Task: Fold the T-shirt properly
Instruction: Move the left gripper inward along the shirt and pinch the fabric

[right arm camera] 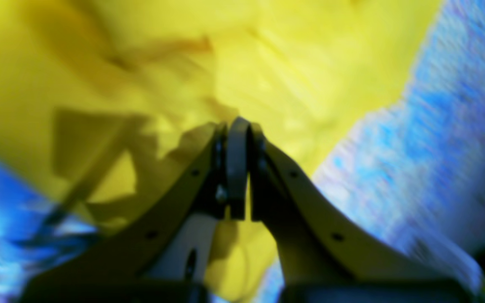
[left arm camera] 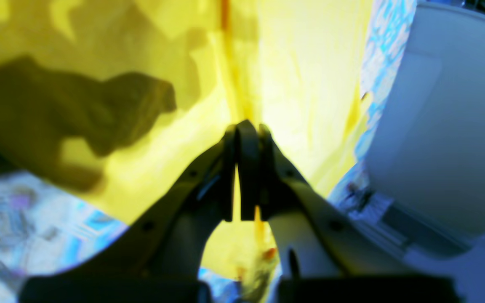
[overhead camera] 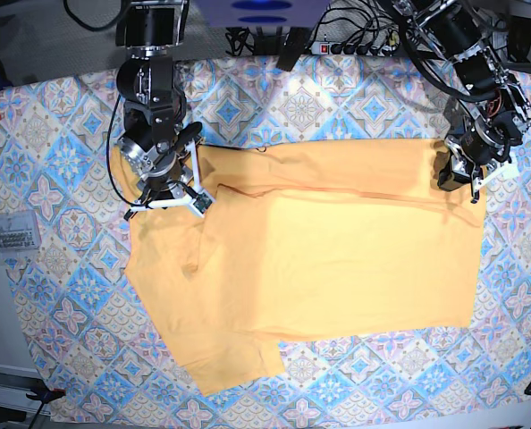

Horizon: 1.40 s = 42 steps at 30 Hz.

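The yellow-orange T-shirt [overhead camera: 337, 259] lies spread across the table, its top strip folded over along a long crease. In the base view my left gripper [overhead camera: 456, 183] is at the shirt's upper right corner. My right gripper [overhead camera: 170, 198] is at the upper left, by the sleeve. In the left wrist view the left gripper [left arm camera: 246, 126] is shut, with the cloth [left arm camera: 310, 63] pulled into a crease at its tips. In the blurred right wrist view the right gripper [right arm camera: 237, 122] is shut where the cloth [right arm camera: 310, 63] bunches.
A blue-pink patterned tablecloth [overhead camera: 337, 98] covers the table under the shirt. A small clear box of parts [overhead camera: 11, 237] sits at the left edge. Cables and a power strip [overhead camera: 337, 45] run along the back. A pale grey bulky shape [left arm camera: 436, 126] fills the right of the left wrist view.
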Motion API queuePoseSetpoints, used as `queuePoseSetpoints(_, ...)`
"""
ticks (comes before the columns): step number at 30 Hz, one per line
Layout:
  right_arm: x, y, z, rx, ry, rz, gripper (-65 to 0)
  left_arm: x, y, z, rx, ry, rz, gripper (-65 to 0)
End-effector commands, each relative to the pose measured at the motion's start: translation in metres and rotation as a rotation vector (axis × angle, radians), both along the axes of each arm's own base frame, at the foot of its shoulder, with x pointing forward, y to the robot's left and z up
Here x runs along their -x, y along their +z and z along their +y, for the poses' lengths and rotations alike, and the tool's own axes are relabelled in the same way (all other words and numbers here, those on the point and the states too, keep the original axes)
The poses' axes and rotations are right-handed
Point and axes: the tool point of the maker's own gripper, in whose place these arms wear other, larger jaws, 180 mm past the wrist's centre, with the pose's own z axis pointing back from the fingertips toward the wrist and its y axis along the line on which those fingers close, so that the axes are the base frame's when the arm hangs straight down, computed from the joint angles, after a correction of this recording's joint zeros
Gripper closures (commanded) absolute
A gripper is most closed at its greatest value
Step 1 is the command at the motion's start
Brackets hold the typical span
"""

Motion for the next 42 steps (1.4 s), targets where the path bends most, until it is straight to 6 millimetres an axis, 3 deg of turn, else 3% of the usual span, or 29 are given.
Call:
queuePoseSetpoints(1,-0.009,0.010,0.006,-0.008,0.016,-0.026,0.0,-0.007,0.010,0.005,0.004,0.014,-0.022,0.0)
queuePoseSetpoints(6,-0.003,0.005,0.003,0.016,0.022,0.028,0.0,-0.004,0.004,0.009,0.069,0.101,0.062,0.0)
queuePoseSetpoints(12,-0.001,0.004,0.004,0.013,0.024,0.031,0.0,0.000,0.003,0.022,0.015,0.101,0.110,0.0)
queuePoseSetpoints(19,0.001,0.002,0.004,0.011,0.024,0.037,0.0,-0.005,0.004,0.018,0.023,0.068,0.135,0.0)
queuePoseSetpoints(23,0.004,0.000,0.004,0.011,0.024,0.045,0.0,-0.004,-0.020,0.001,0.156,0.074,0.227,0.0)
queuePoseSetpoints(26,0.008,-0.002,0.004,0.011,0.024,0.052,0.0,0.000,-0.031,0.003,0.194,0.069,0.272,0.0)
queuePoseSetpoints(30,0.012,-0.005,0.005,-0.003,0.021,0.062,0.0,-0.002,-0.031,0.002,0.196,0.066,0.274,0.0)
queuePoseSetpoints(33,0.014,-0.006,0.009,-0.033,0.018,0.063,0.0,-0.004,-0.035,-0.008,0.154,-0.010,0.310,0.0)
queuePoseSetpoints(39,0.019,-0.009,0.011,-0.046,0.017,0.075,0.0,-0.010,-0.032,-0.010,-0.036,-0.227,0.397,0.0)
queuePoseSetpoints(42,0.019,-0.009,0.011,-0.046,0.017,0.075,0.0,-0.023,-0.016,-0.013,-0.164,-0.338,0.378,0.0)
